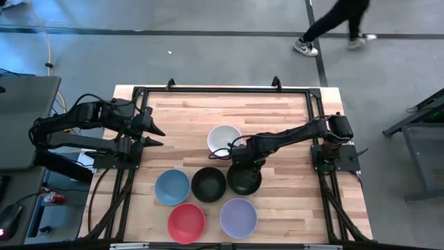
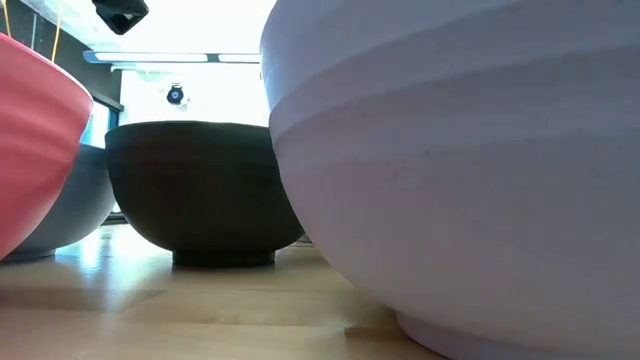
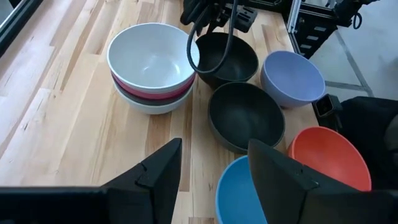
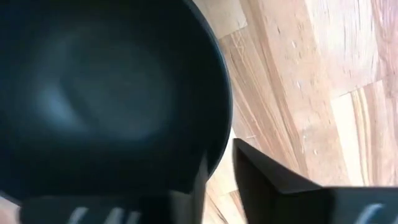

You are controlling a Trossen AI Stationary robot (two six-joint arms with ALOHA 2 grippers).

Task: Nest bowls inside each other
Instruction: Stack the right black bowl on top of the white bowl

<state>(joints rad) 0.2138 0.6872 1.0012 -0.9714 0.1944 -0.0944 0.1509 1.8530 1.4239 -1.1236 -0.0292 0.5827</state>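
As seen, black bowl (image 4: 106, 93) rim between right fingers (image 4: 273, 180).

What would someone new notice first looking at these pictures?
Probably the bright bowls along the table's front edge: blue bowl, red bowl and lavender bowl. Next, the right gripper at the rim of a black bowl mid-table, one finger inside and one outside, beside a second black bowl. Behind them sits a white stack with a magenta layer; the left gripper waits open at the left.
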